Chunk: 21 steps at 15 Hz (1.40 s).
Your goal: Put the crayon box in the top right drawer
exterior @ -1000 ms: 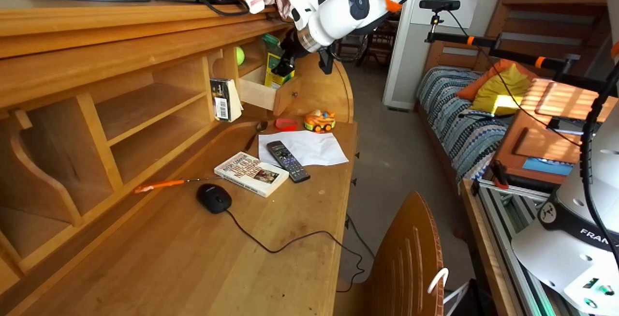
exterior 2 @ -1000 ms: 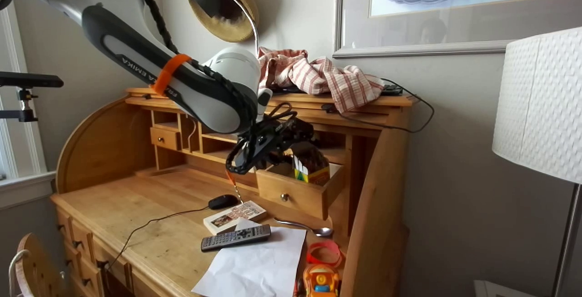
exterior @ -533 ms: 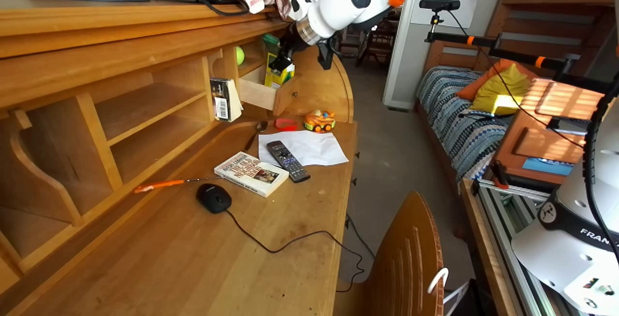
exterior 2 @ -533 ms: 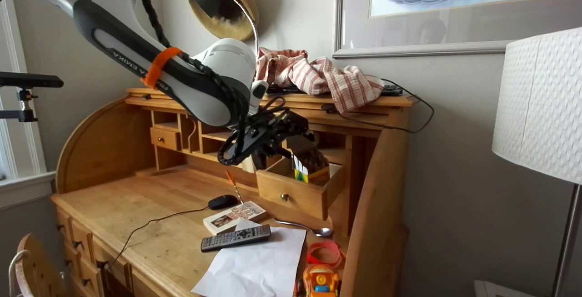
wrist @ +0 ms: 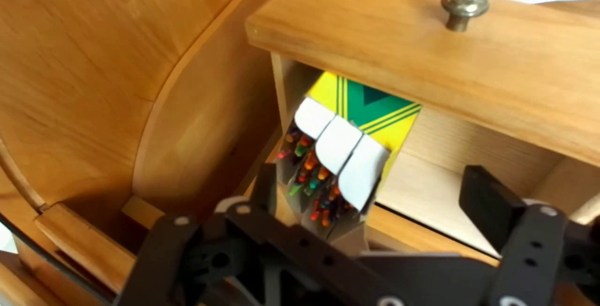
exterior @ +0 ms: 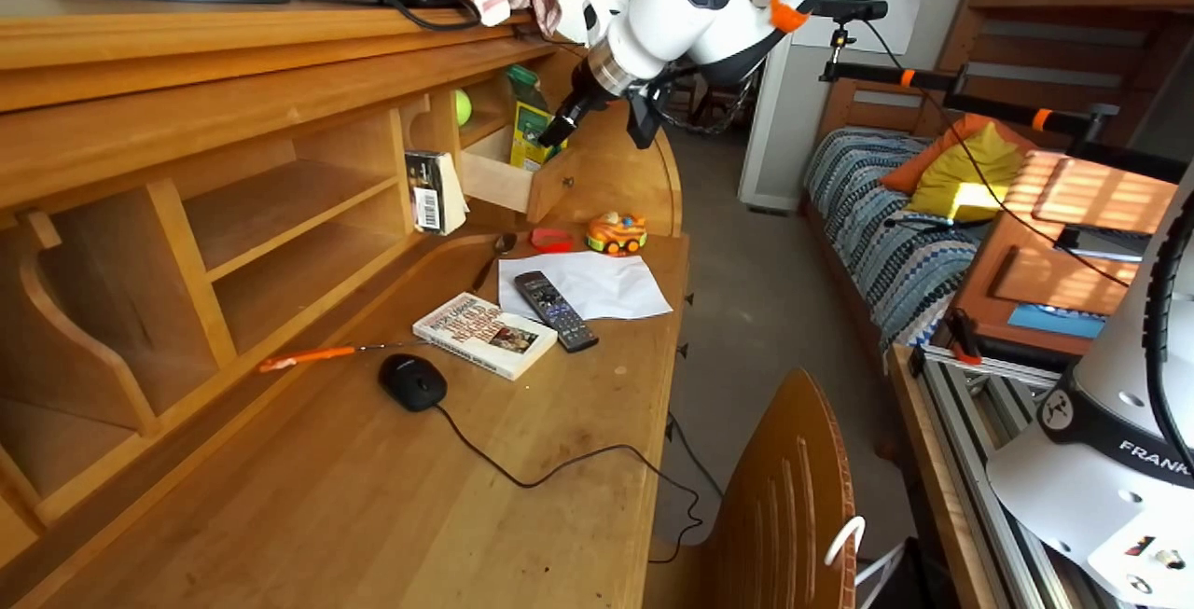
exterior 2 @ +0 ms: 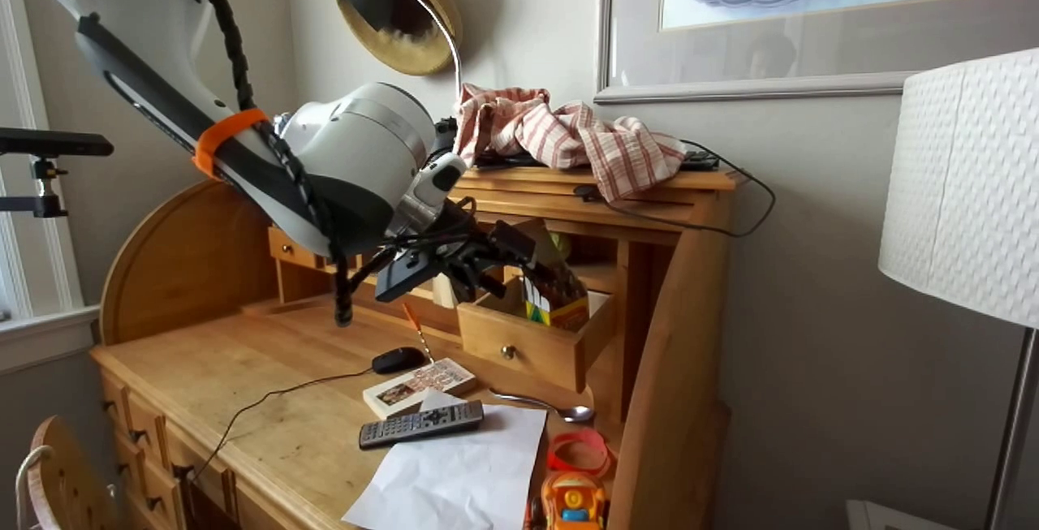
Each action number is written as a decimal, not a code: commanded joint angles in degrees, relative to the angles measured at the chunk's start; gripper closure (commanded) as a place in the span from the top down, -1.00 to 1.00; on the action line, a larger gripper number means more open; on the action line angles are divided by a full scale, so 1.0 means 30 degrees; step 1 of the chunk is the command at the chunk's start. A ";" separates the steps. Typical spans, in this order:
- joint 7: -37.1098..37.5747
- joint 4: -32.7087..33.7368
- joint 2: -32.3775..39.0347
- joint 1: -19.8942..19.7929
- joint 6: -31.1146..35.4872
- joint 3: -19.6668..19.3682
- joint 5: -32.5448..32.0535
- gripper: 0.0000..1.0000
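Observation:
The crayon box (wrist: 370,109), green and yellow with its lid open, stands in the pulled-out top right drawer (wrist: 412,53). Crayon tips show under its white flaps in the wrist view. It leans toward one side of the drawer, and shows in both exterior views (exterior: 528,141) (exterior 2: 560,303). The drawer (exterior 2: 519,343) has a metal knob. My gripper (wrist: 372,182) is open and empty, its fingers wide apart. It (exterior 2: 507,264) is just above and in front of the drawer, near the box's upper part. In an exterior view the gripper (exterior: 558,131) partly covers the box.
The desk's curved side wall (exterior 2: 682,335) stands close beside the drawer. A book (exterior: 437,191) stands in the shelf by the drawer. Below lie a spoon (exterior 2: 568,412), red ring (exterior 2: 579,453), toy car (exterior 2: 572,501), paper (exterior 2: 471,465), remote (exterior 2: 422,423) and white book (exterior 2: 418,388).
My gripper has moved only a little to the side and is still close to the crayon box in the drawer. The box and the drawer have stayed in place.

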 commanded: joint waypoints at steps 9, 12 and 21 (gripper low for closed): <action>-0.2824 -0.2882 -0.1559 0.0832 -0.1861 -0.1555 0.8406 1.00; -0.2938 -0.2107 -0.1296 0.0554 -0.0947 -0.1401 0.8971 1.00; -0.4289 -0.2304 -0.0941 0.0323 -0.0211 -0.1159 1.1645 1.00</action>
